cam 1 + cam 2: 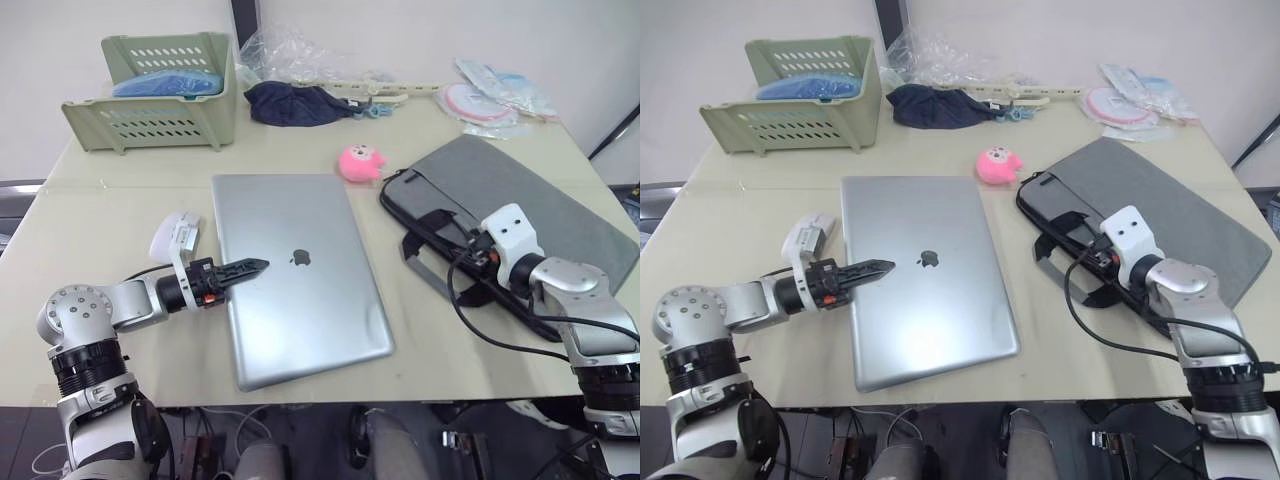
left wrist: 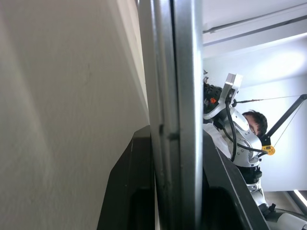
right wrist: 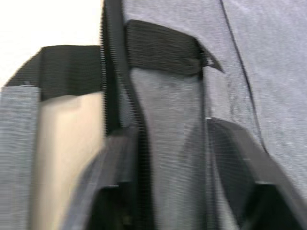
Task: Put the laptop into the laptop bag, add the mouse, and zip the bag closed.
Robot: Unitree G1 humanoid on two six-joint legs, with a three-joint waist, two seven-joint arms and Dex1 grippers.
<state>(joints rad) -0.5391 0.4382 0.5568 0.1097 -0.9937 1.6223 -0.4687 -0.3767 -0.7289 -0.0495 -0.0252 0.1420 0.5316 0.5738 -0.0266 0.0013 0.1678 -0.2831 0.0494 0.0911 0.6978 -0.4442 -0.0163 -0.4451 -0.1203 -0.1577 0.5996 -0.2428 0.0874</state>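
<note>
Mouse (image 1: 175, 236) just left of laptop (image 1: 297, 285), beside left gripper (image 1: 255, 267), jaws pinching laptop's left edge, likely to lift it. Laptop mid-tabletop (image 1: 120, 290), left edge raised, lid shut. Right of laptop, right gripper (image 1: 1102, 250) closing on bag (image 1: 520, 200) rim, probably to hold mouth open.

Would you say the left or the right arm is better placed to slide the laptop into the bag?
Left: the left gripper already clamps the laptop edge, while the right gripper is still closing on the laptop bag.
</note>
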